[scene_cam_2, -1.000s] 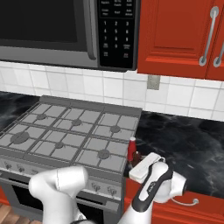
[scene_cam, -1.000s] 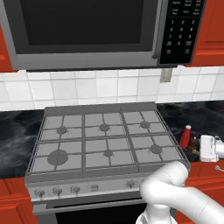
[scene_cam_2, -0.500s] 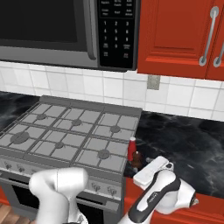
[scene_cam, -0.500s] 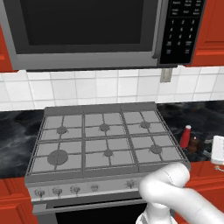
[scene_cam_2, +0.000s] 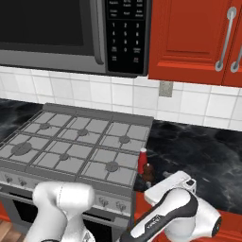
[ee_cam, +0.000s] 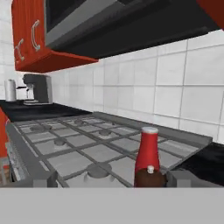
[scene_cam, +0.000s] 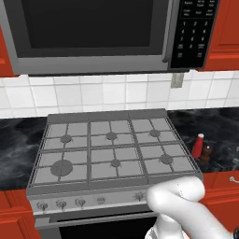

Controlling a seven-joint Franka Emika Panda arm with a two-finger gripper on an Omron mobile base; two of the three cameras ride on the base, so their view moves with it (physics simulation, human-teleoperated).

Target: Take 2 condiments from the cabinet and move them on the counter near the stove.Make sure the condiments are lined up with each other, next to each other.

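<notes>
A slim red bottle (scene_cam: 198,145) with a pale cap stands upright on the black counter (scene_cam: 221,135), its long axis vertical and its cap pointing straight up. It sits just beside the right edge of the stove (scene_cam: 112,149). A shorter, squat dark-brown shaker (scene_cam: 206,152) with a rounded top also stands upright, close against the bottle on the side nearer the counter's front edge. From the hand camera the shaker (ee_cam: 149,176) sits directly in front of the bottle (ee_cam: 147,151) and covers its lower part, so the two line up one behind the other.

The robot's gripper (scene_cam_2: 177,182) hangs low at the counter's front edge, near the two condiments but apart from them; its jaws stand wide and hold nothing.

The stove is grey steel, with six burners under square grey grates and a row of knobs along its front. The counter is a glossy black slab with faint white veins. White square tiles cover the wall behind. A steel-and-black microwave (scene_cam: 102,32) hangs above the stove, its keypad at the right. Red wall cabinets (scene_cam_2: 194,40) with curved silver bar handles hang to its right, doors closed. A grey wall outlet (scene_cam_2: 165,88) sits on the tiles below them. A coffee machine (ee_cam: 37,89) stands on the far counter beyond the stove
</notes>
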